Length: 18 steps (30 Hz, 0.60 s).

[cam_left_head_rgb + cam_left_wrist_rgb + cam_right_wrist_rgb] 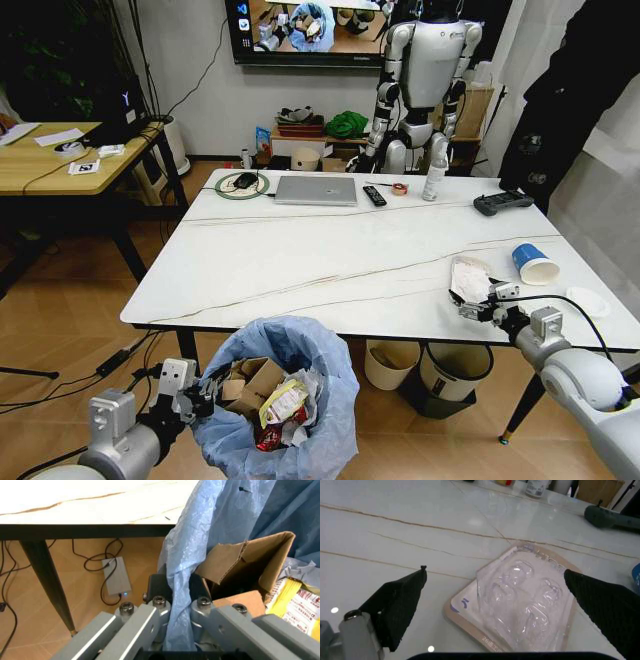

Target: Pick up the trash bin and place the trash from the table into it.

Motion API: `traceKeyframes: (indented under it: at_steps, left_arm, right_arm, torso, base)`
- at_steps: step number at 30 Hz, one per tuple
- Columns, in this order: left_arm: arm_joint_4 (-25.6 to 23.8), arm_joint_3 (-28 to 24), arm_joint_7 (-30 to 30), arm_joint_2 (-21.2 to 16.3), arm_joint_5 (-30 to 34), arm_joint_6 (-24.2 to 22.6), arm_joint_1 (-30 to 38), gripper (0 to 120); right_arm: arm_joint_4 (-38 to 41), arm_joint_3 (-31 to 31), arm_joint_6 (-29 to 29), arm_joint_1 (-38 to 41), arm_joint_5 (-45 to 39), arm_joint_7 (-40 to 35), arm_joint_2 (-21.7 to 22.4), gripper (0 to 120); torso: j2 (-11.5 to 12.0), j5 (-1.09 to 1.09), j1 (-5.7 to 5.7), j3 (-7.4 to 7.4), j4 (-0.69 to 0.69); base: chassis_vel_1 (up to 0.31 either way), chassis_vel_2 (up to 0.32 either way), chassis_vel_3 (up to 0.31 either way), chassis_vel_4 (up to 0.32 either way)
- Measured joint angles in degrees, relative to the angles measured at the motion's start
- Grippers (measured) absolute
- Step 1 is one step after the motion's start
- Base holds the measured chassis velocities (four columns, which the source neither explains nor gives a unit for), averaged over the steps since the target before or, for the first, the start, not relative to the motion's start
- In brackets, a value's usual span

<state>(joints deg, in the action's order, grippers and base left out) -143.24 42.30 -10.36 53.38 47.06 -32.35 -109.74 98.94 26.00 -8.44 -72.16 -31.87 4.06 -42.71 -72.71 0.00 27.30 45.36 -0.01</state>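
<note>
Down low at the left, the left gripper [197, 390] is clamped on the crinkly blue liner of the trash bin [285, 400], stuffed with torn cardboard [250, 564]. Over right, the right gripper [495, 592] hangs wide open over a glossy clear packet [469, 277] on the veined marble table [330, 250].

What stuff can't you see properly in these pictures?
- The bottom of the trash bin: cut off by the head view's lower edge, and the cardboard and wrappers hide what lies underneath.
- The bin's rim where the left gripper pinches it: covered by the blue bag in the left wrist view.
- Printing on the clear packet: too blurred to read in the right wrist view, between the right gripper fingers.
- The cup's inside: only partly in view.
</note>
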Motion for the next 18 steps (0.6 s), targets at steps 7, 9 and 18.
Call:
traceKeyframes:
  at_steps: [7,9,18]
  left_arm:
    - [0.0,0.03,-0.02,0.03,0.09,-0.03,0.01,0]
    - [0.0,0.04,-0.04,0.03,0.16,-0.04,0.1,0]
    - [0.0,0.2,-0.08,0.02,0.31,-0.08,0.15,0]
  right_arm:
    - [-0.8,-0.78,0.18,0.8,0.0,0.34,-0.03,100]
    - [-1.14,-1.2,0.19,1.32,-0.03,0.38,-0.02,100]
    - [-2.64,-2.6,0.2,3.24,-0.17,0.55,0.02,100]
  torso:
    - [0.0,0.0,0.0,0.0,0.0]
    - [0.0,0.0,0.0,0.0,0.0]
    - [0.0,0.0,0.0,0.0,0.0]
  base:
    - [0.0,0.0,0.0,0.0]
    - [0.0,0.0,0.0,0.0]
    - [0.0,0.0,0.0,0.0]
